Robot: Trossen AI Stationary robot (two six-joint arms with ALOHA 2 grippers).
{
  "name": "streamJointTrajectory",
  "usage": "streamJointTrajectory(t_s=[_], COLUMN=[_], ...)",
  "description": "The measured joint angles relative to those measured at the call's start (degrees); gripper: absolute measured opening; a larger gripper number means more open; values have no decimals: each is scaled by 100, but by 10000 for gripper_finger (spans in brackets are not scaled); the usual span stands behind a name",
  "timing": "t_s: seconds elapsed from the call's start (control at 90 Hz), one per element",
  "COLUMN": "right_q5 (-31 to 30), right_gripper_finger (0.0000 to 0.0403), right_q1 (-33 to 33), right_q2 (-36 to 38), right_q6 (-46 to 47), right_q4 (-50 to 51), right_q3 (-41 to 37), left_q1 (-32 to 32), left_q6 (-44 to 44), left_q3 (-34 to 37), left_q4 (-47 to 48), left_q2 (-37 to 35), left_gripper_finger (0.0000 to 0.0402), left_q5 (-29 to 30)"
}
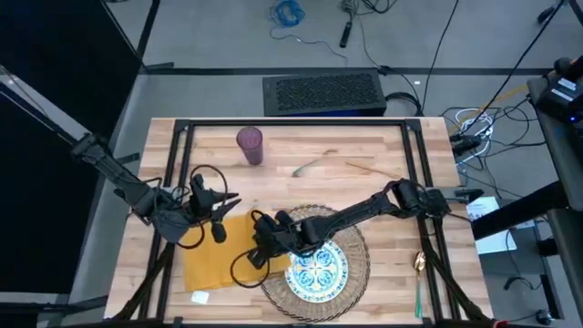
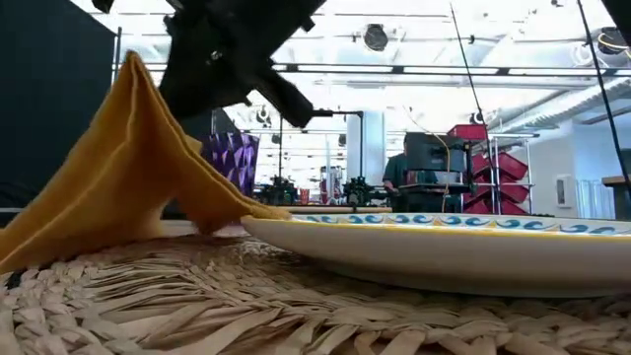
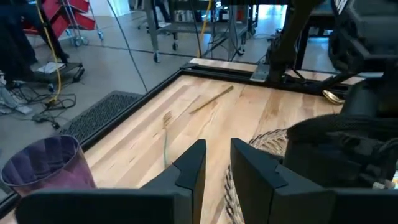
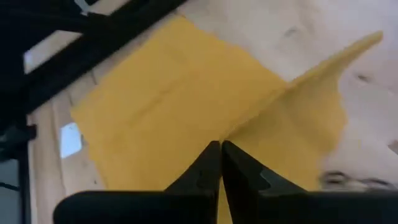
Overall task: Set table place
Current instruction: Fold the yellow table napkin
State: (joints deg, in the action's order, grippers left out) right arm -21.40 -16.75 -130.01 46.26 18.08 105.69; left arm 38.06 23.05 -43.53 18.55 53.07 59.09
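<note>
The yellow cloth napkin (image 1: pixel 219 260) is lying at the lower left of the high view, just beside the round woven straw mat (image 1: pixel 357 244) and its blue-green patterned white plate (image 1: pixel 318 271), while the right gripper (image 1: pixel 264 235) is pinching its right side, fingers clamped on the cloth and tenting it up. The step in hand looks like placing the napkin (the purple tumbler (image 1: pixel 250 146) is standing well apart, upper left); next it probably needs laying flat beside the mat before release. The left gripper (image 1: pixel 217 205) is hovering left of the mat, fingers slightly apart, empty.

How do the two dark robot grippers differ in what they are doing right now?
The right gripper has its fingers shut on the yellow cloth napkin, lifting one edge into a peak beside the round woven straw mat. The left gripper holds nothing, its fingers slightly apart above bare wooden table. Both hover over the table's near half.
</note>
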Motion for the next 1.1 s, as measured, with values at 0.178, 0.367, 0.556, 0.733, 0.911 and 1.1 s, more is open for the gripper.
streamJointTrajectory(t_s=[0.178, 0.367, 0.556, 0.733, 0.911, 1.1], right_q5=[352, 539, 1245, 1438, 1696, 1683], right_gripper_finger=[0, 0, 6, 61, 135, 188], right_q1=[102, 177, 223, 259, 293, 394], right_q2=[-322, -547, -885, -887, -892, -551], right_q6=[-63, -218, -718, -806, -768, -1042], right_q4=[-531, -771, -902, -911, -795, 30], right_q3=[1, 255, 869, 1003, 996, 991], left_q1=[76, 149, 146, 146, 146, 168], left_q6=[2, 7, 17, 20, 20, 50], left_q3=[-7, -7, -9, -9, -9, -9], left_q4=[14, 52, 164, 156, 155, 163], left_q2=[-93, -114, -124, -126, -126, -126], left_gripper_finger=[60, 60, 60, 60, 60, 60], left_q5=[11, 151, 157, 157, 157, 147])
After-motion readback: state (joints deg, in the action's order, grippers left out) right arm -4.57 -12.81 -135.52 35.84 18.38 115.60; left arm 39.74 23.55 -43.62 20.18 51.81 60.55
